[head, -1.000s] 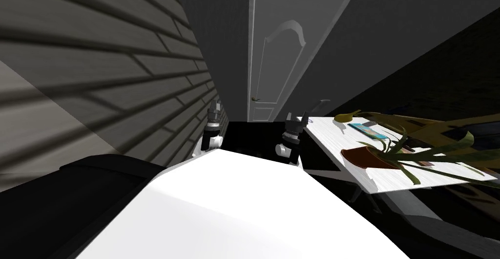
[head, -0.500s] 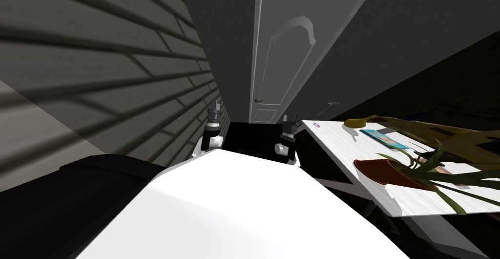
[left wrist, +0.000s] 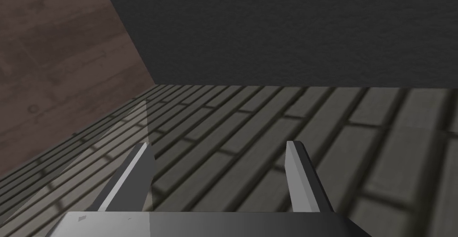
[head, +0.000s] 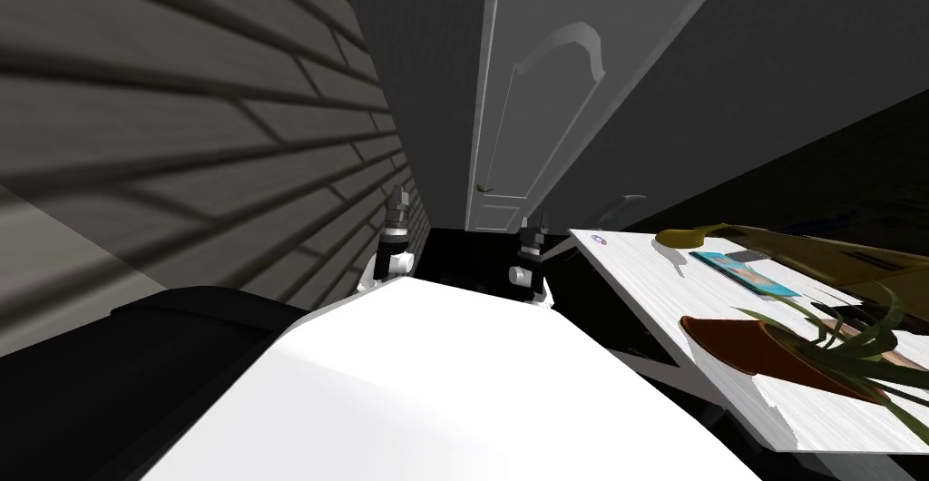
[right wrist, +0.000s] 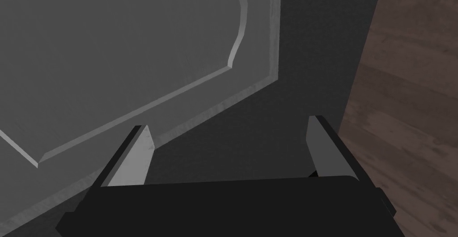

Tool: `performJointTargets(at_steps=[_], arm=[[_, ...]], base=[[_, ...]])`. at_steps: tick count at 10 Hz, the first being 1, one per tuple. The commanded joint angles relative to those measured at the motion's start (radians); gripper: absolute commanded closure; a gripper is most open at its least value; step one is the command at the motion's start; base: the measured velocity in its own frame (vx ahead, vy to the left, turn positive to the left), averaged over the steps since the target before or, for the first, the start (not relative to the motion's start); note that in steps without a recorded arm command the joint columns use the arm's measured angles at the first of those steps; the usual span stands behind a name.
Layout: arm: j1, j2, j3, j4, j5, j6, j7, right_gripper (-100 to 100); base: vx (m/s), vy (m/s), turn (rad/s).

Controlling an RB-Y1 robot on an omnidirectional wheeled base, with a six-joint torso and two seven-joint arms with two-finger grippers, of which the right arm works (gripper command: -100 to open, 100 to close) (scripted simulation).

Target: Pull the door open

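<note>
The grey door (head: 535, 112) stands ahead, seemingly closed, its small handle (head: 484, 189) untouched. Right pincer (right wrist: 228, 129) faces its panel, spread wide, empty; left pincer (left wrist: 219, 147) likewise agape, empty.

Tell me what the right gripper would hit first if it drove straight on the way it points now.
Probably the grey door, near its outer edge: the open right gripper aims about where that edge meets the dark grey wall. The line is close, so it could strike the wall instead.
</note>
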Motion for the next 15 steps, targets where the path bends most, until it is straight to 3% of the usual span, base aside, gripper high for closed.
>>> performJointTargets(at_steps=[1,5,6,10,12,15], arm=[[-0.021,-0.014,-0.004,0.050,-0.008,0.000,0.001,-100],[-0.072,-0.040,-0.006,0.184,-0.023,-0.008,0.010,-100],[-0.072,-0.040,-0.006,0.190,-0.023,-0.008,0.010,-100],[-0.124,-0.066,-0.008,0.328,-0.039,-0.016,0.018,-100],[-0.137,-0.073,-0.009,0.363,-0.043,-0.018,0.020,-100],[-0.175,-0.091,-0.010,0.456,-0.054,-0.025,0.026,-100]], base=[[0.106,0.040,0.093],[0.106,0.049,0.088],[0.073,0.027,0.023],[0.094,0.028,0.083],[0.097,0.036,0.059],[0.079,0.024,0.085]])
